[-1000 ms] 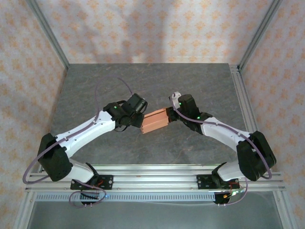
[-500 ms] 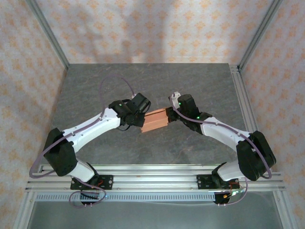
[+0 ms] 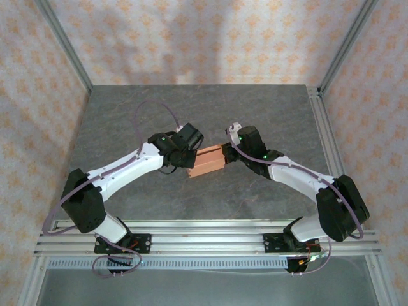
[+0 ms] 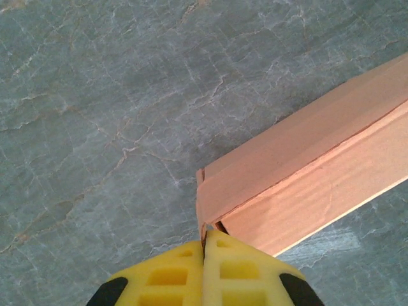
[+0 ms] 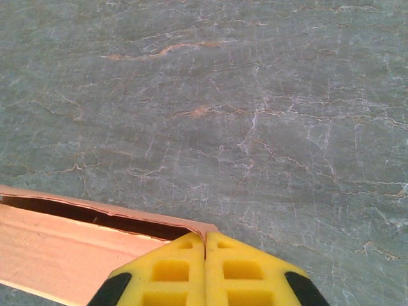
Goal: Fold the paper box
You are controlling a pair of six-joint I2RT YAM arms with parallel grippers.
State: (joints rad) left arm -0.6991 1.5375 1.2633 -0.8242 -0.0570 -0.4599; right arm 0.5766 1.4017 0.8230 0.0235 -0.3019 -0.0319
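The paper box [image 3: 208, 161] is a salmon-orange card tube, partly formed, lying mid-table between the two arms. In the left wrist view its near end [image 4: 299, 172] is open, and a thin end flap [image 4: 201, 204] runs down between my yellow fingertips. My left gripper [image 4: 204, 245] is shut on that flap at the box's left end [image 3: 191, 158]. From the right wrist view the box [image 5: 57, 245] lies at lower left with a dark gap under its top wall. My right gripper [image 5: 204, 237] is shut on that wall's corner at the right end [image 3: 225, 152].
The grey stone-look table [image 3: 191, 108] has bare room behind and in front of the box. Aluminium rails [image 3: 204, 237] run along the near edge by the arm bases. Frame posts [image 3: 64, 44] and patterned walls close in the sides and back.
My left gripper has moved right up to the box's left end and has shut on the end flap. The right arm and the box have stayed put.
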